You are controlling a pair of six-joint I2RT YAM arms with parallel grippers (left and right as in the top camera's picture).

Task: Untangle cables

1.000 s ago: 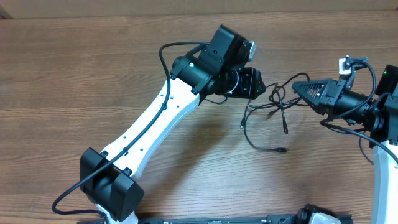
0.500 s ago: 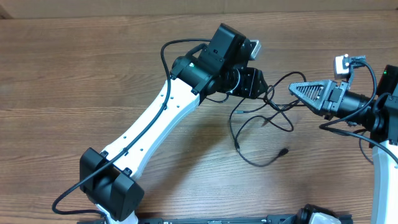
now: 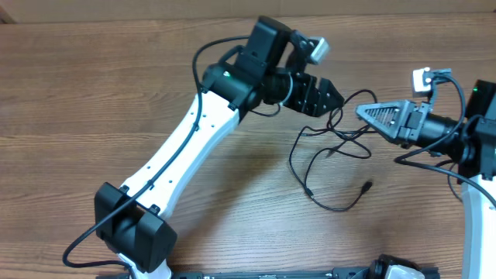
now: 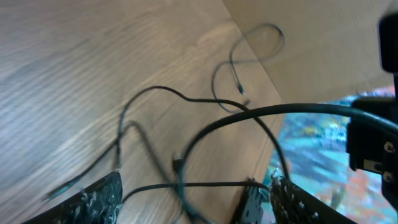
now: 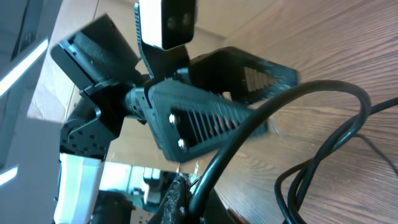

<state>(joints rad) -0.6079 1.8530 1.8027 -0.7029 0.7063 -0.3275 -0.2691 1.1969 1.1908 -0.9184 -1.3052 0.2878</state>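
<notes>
Cables (image 3: 335, 141) hang in a loose tangle above the bench (image 3: 93, 93), between the two sets of jaws. Left jaws wide open just beside it, with strands crossing the gap in the wrist view. Right jaws closed, tip at the tangle's edge, with a strand pinched

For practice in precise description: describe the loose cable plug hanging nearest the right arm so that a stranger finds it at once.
Above the brown wooden table, find the hanging tangle of thin black cables beside the black right arm. Its lowest loop curls up at one end into a small plug. Unlike the other loose end, this one hangs on the right arm's side.
</notes>
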